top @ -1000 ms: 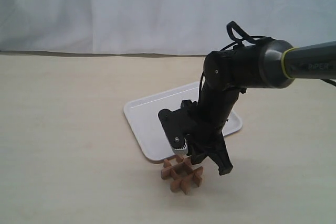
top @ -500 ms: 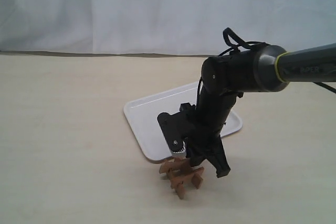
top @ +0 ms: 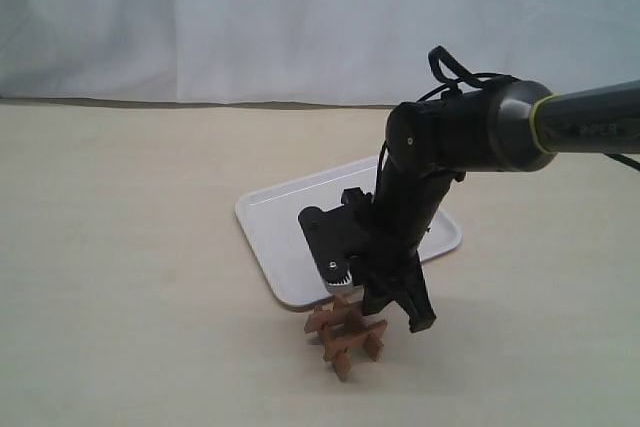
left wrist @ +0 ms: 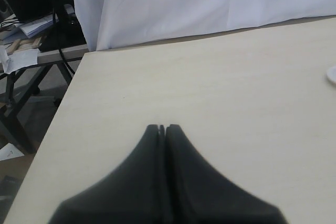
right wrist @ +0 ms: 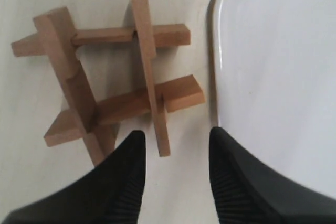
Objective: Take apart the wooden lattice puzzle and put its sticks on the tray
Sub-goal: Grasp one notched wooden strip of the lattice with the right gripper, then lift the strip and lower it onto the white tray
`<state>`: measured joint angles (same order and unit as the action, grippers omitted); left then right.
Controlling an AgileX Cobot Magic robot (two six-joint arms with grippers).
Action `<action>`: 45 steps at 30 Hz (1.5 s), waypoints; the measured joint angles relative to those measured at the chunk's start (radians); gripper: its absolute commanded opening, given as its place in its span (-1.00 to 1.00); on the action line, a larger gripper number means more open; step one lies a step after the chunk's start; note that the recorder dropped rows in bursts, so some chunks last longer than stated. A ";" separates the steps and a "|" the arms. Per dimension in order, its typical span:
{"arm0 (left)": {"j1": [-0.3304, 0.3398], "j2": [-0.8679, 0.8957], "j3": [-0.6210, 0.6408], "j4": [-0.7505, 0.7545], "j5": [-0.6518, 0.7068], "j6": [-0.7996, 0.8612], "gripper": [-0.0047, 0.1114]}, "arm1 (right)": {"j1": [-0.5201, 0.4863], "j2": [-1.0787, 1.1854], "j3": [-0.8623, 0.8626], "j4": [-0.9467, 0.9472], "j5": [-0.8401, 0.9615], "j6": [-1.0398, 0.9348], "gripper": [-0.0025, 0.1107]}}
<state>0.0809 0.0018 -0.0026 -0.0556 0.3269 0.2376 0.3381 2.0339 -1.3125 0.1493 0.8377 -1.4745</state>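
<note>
Bright, even light; soft shadows

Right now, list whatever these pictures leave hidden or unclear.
Tray: exterior view, the right arm covers part of it; right wrist view, cut off by the frame edge.
Puzzle: exterior view, too small to tell whether its joints are locked.
Left pincer: left wrist view shows only its shut tips; absent from the exterior view.
</note>
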 measured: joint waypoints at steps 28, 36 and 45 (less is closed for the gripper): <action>0.000 0.000 0.000 0.000 0.000 0.000 -0.92 | 0.002 -0.028 0.000 0.041 0.002 -0.012 -0.88; 0.000 0.000 0.000 0.000 0.000 0.000 -0.92 | 0.002 -0.058 0.000 0.041 -0.022 -0.012 -0.88; 0.000 0.000 0.000 0.000 0.000 0.000 -0.92 | 0.002 -0.066 -0.040 0.041 -0.276 0.083 -0.88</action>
<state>0.0809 0.0018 -0.0026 -0.0556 0.3269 0.2376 0.3398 1.9681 -1.3526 0.1900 0.5616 -1.3915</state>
